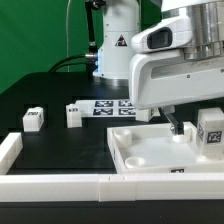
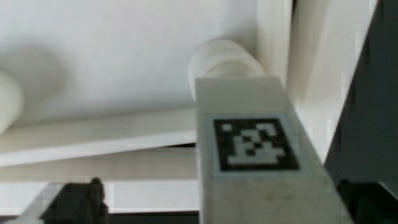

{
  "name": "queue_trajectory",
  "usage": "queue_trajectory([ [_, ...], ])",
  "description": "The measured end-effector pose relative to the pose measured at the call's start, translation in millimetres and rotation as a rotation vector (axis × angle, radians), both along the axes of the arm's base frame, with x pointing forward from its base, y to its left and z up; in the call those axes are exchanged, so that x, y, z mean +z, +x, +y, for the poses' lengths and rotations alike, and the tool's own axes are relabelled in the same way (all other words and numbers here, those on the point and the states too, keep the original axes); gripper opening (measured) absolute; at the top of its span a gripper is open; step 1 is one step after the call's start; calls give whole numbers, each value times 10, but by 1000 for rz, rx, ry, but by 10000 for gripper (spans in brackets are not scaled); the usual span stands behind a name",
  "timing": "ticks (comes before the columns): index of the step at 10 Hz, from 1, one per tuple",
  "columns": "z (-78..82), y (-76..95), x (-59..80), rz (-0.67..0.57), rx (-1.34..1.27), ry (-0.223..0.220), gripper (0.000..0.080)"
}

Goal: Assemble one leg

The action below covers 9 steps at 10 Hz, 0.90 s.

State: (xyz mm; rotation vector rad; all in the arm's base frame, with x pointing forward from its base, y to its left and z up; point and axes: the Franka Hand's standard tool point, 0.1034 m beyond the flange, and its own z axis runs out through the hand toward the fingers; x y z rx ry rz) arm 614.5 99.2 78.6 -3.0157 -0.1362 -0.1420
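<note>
A white leg (image 2: 258, 150) with a black-and-white tag stands upright between my gripper's (image 2: 217, 200) fingers, its far end at a round corner socket (image 2: 231, 60) of the white panel (image 2: 107, 70). One dark finger (image 2: 71, 200) stands well apart from the leg and the other (image 2: 368, 200) is close beside it. The jaws are open. In the exterior view the gripper (image 1: 190, 128) hangs over the panel's (image 1: 150, 152) right end, beside this leg (image 1: 211, 128). Two more legs (image 1: 33, 118) (image 1: 74, 114) lie on the black table at the exterior view's left.
The marker board (image 1: 115, 106) lies behind the panel near the robot base (image 1: 112, 45). A white rail (image 1: 60, 185) runs along the table's front edge, with a white block (image 1: 10, 150) at the left. A green backdrop stands behind.
</note>
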Motion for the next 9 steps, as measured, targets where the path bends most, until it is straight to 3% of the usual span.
queue_trajectory([
  [2,30,-62,48,224,2,1,649],
  [5,96,-40,38,219,-7,2,649],
  [8,87,-42,31,220,-8,2,292],
  [9,87,-43,29,223,-29,3,292],
])
